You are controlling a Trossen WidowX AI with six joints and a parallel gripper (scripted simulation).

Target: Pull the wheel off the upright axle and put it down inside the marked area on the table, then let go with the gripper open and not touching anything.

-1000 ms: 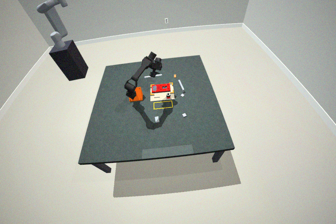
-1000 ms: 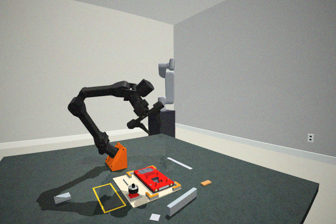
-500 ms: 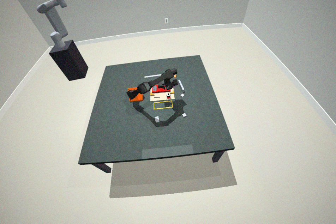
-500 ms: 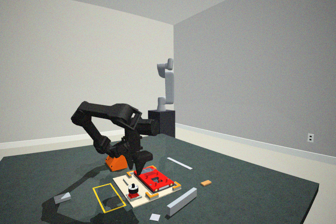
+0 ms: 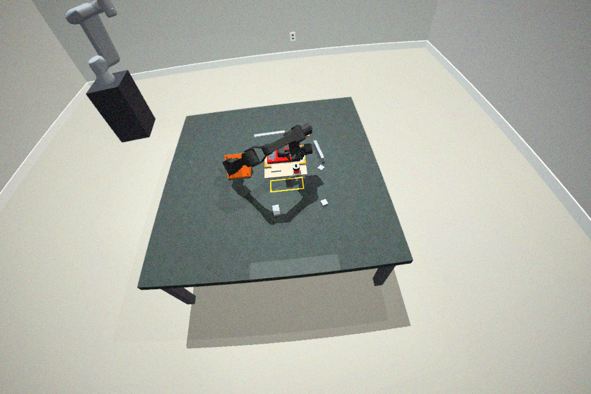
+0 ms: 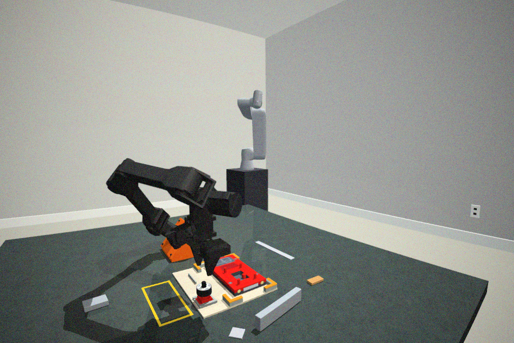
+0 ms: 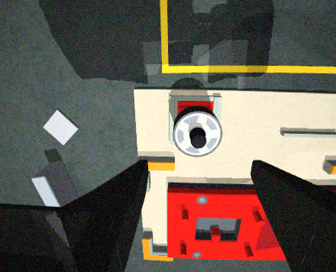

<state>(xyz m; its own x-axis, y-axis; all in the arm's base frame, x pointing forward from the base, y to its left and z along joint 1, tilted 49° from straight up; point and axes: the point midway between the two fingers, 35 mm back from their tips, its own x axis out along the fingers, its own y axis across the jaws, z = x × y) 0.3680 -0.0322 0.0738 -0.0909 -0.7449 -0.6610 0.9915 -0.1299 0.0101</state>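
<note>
The wheel (image 5: 295, 167) (image 6: 203, 290) (image 7: 214, 134), black with a silver face, sits on the upright black axle (image 6: 203, 283) (image 7: 198, 137) above a small red block (image 6: 202, 300) (image 7: 185, 104) on the beige board. The marked area, a yellow outline (image 5: 287, 190) (image 6: 150, 307) (image 7: 292, 69), lies on the table beside the board and has nothing in it but shadow. My gripper (image 6: 204, 269) (image 7: 199, 166) is open and empty, pointing down above the board. In the wrist view, the wheel shows just beyond the fingertips, sideways between them; nothing touches it.
A red car chassis (image 6: 232, 276) (image 7: 178, 229) lies between orange corner brackets on the beige board (image 6: 188, 289) (image 7: 247, 111), partly under my fingers. A long grey bar (image 6: 278, 310), a white tile (image 6: 237, 333) (image 7: 60, 127), an orange block (image 6: 315, 280) and a pale block (image 5: 275, 209) (image 6: 95, 302) lie around it.
</note>
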